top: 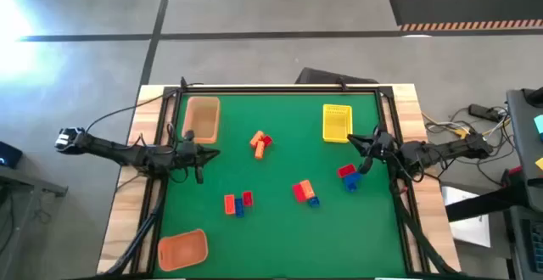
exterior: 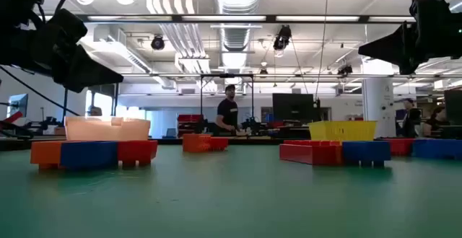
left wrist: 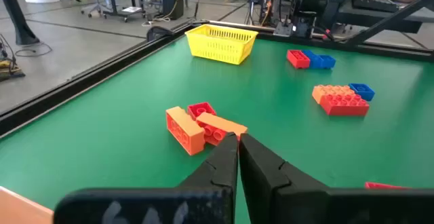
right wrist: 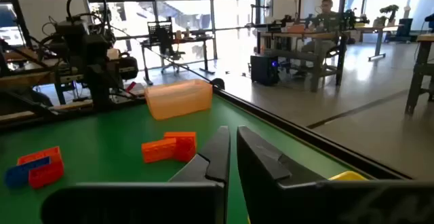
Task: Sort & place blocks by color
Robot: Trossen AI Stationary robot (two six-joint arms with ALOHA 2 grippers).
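Landmark: yellow tray (top: 336,122), near the far right corner of the green mat (top: 280,238).

Largest first. Tan tray (top: 201,118) sits well left of the yellow tray; orange tray (top: 182,249) is far off, diagonally opposite at the near left.

Blocks, 4 small clusters: orange/orange/red trio (top: 260,142) left of the yellow tray; red+blue pair (top: 348,176) just near-side of it; red/orange/blue group (top: 305,192) further toward the near edge; orange/red/blue trio (top: 237,204) furthest off, nearer the left.

Left gripper (top: 210,153) hangs beside the tan tray, fingers pressed together, holding nothing. Right gripper (top: 356,142) sits just beside the yellow tray's near corner, fingers together too, empty.

Handling, as judged: bricks look light, rigid, smooth plastic, not fragile but apt to skid or twist. Best grip is prob. across the flat long sides, low, w/ studs up; touching bricks likely need separating first.
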